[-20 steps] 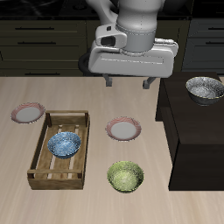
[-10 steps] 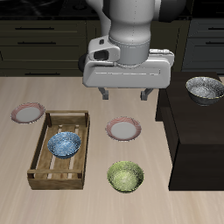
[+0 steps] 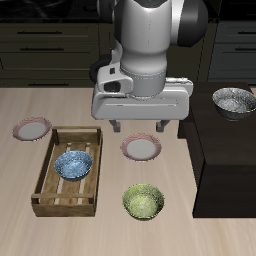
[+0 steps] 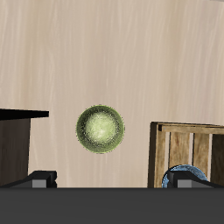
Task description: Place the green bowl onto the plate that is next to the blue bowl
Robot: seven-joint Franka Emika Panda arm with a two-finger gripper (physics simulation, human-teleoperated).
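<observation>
Presently: green bowl (image 3: 143, 201) on desk (image 3: 110, 232) near its front edge, plate (image 3: 141, 149) just behind it, blue bowl (image 3: 73, 165) in wooden crate (image 3: 45, 180), pincer (image 3: 140, 124) released above.

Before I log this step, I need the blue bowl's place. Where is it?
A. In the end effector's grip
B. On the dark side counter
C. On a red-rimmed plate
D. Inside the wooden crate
D. The blue bowl sits inside the wooden crate; the bowl on the dark counter is the grey-white bowl, and both plates are bare.
</observation>
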